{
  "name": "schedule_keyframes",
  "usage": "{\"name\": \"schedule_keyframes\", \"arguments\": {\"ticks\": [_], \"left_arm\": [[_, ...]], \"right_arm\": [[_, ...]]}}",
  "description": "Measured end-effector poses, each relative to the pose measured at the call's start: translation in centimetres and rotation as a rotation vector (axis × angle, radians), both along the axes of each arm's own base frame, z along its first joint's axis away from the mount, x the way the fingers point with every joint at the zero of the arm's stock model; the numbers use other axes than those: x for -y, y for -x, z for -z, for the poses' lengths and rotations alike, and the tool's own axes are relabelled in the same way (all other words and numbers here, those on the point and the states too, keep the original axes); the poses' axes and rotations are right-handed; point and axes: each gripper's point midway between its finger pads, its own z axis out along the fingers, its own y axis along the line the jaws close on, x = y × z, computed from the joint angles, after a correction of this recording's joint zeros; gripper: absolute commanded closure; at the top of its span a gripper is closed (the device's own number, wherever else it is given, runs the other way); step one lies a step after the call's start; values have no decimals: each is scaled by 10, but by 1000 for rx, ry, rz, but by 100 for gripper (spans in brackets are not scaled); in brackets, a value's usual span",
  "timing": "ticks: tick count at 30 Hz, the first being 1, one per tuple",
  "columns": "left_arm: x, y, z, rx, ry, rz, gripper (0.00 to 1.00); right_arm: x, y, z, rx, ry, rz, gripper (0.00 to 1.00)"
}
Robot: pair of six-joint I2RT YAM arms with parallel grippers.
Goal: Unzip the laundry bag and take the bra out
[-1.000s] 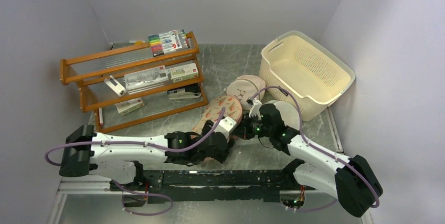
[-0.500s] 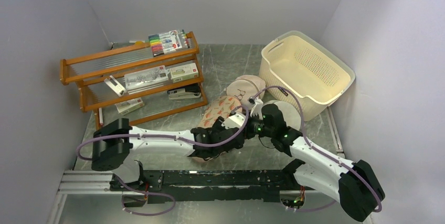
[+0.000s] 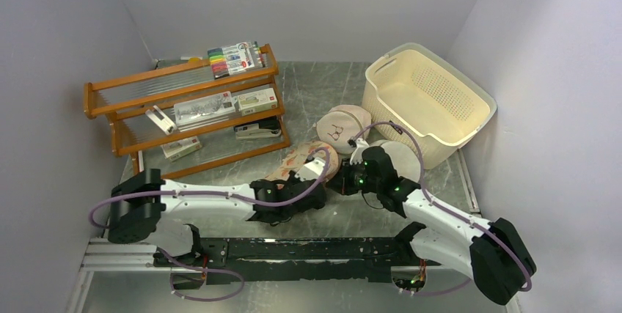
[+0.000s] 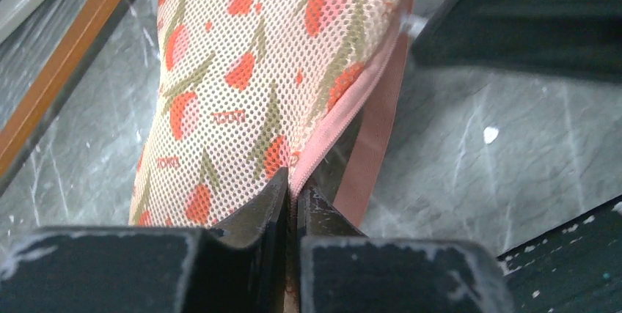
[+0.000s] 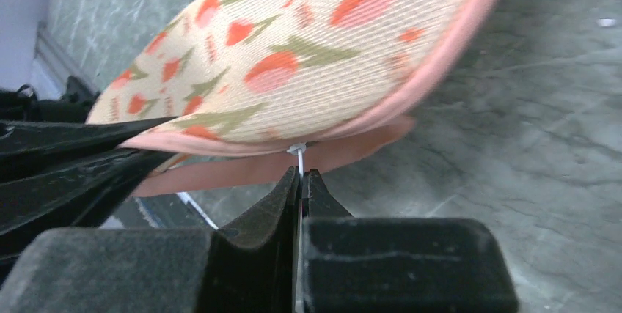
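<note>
The laundry bag (image 3: 306, 157) is a cream mesh case with red-orange flowers and pink zip edging, lying mid-table. In the left wrist view the laundry bag (image 4: 257, 56) fills the top, and my left gripper (image 4: 293, 185) is shut on its pink zip edge at the near end. In the right wrist view the laundry bag (image 5: 308, 42) sits above my right gripper (image 5: 301, 174), which is shut on the thin white zip pull (image 5: 298, 153). From above, the left gripper (image 3: 312, 181) and right gripper (image 3: 339, 181) meet at the bag's near right side. The bra is hidden.
A wooden rack (image 3: 191, 108) with markers and boxes stands at the back left. A cream laundry basket (image 3: 429, 100) sits at the back right. A round pale dome bag (image 3: 342, 126) lies behind the floral case, and a white round bag (image 3: 402, 159) beside my right arm.
My left gripper has gone from open to shut on the bag's pink zip edge, and the left arm has shifted. The right gripper has stayed shut on the zip pull.
</note>
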Motion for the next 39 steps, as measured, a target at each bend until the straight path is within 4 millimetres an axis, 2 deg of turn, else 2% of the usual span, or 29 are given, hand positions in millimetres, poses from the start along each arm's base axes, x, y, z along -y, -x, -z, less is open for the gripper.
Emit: {"name": "schedule_keyframes", "arguments": {"ticks": [5, 8, 11, 13, 18, 22, 26, 30, 34, 36, 39], "left_arm": [[-24, 7, 10, -23, -1, -18, 93], [-36, 11, 19, -45, -10, -43, 93], [-40, 13, 22, -61, 0, -72, 89], [-43, 14, 22, -69, 7, -90, 79], [-47, 20, 18, -89, 10, -58, 41], [-35, 29, 7, -120, 46, 47, 25], [-16, 35, -13, -115, 127, 154, 16], [2, 31, -31, -84, 161, 184, 16], [33, 17, -46, -44, 168, 177, 20], [43, 11, -43, -31, 155, 168, 24], [45, 3, -25, -26, 106, 149, 32]], "right_arm": [[19, -23, 9, 2, 60, 123, 100], [33, -40, 16, -13, 88, 188, 100], [41, -45, 20, -14, 113, 184, 100], [39, -43, 18, 0, 119, 144, 100], [29, -32, 6, 35, 76, 30, 100], [20, -20, -6, 59, 11, -29, 100], [16, -10, -8, 52, -31, -51, 100], [13, -6, -10, 39, -60, -56, 100], [11, -2, -14, 34, -86, -59, 100], [8, 1, -17, 37, -96, -72, 100], [6, 5, -21, 43, -106, -86, 100]]}}
